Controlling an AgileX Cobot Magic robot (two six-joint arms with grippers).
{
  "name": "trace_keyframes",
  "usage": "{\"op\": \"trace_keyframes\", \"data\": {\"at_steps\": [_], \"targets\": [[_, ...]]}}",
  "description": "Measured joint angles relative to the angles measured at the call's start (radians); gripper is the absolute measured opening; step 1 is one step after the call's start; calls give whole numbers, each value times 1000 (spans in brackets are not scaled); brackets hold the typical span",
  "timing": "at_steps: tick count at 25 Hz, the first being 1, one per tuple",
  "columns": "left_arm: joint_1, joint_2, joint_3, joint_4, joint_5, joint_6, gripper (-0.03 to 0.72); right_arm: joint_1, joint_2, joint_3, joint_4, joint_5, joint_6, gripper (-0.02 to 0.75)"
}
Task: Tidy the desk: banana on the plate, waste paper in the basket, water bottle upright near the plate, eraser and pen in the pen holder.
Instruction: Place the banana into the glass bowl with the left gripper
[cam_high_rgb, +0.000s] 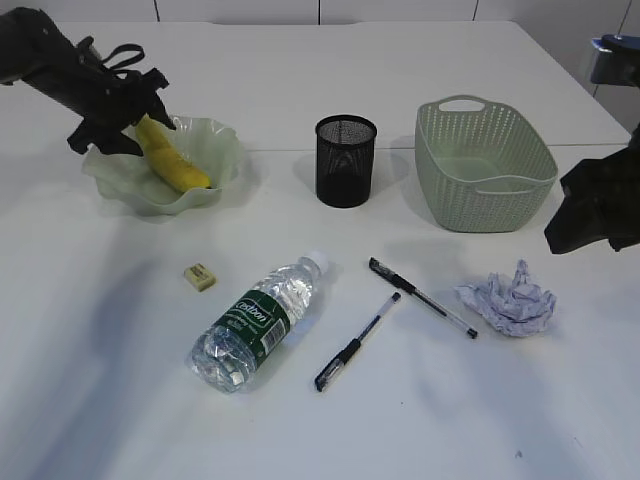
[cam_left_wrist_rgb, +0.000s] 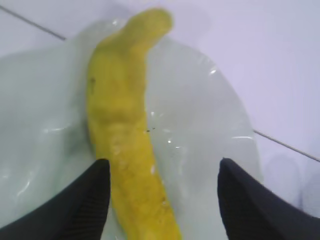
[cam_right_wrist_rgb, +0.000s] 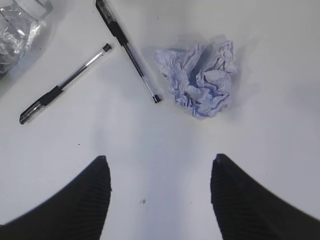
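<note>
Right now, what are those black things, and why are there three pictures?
They are a robot's two arms, tidying a desk. One picture looks at the whole table. The other two come from cameras on each wrist, so you see black jaws at the bottom.

The left gripper is over the banana, which lies on the plate; the jaws stand apart from it. The right gripper is open above the paper ball, holding nothing.

Also on the table: two pens, a bottle on its side, an eraser, a pen holder and a basket.

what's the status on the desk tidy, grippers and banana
Left gripper open over the plate, banana lying in it. Right gripper open, empty, above the waste paper. Nothing in the way.
</note>
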Motion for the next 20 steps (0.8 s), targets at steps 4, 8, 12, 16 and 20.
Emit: {"op": "trace_keyframes", "data": {"at_steps": [4,8,12,16,20], "targets": [[0,-69,-74,57,109,78,478,0,0,0,0,2,0,469],[0,-166,-108,160,237,143,478,0,0,0,1,16,0,469],[0,-250,-109,249,385,198,456,0,0,0,1,46,0,469],[0,-314,-97,296,492,238,446,0,0,0,2,66,0,469],[-8,-405,12,333,502,253,444,0,0,-2,2,78,0,469]]}}
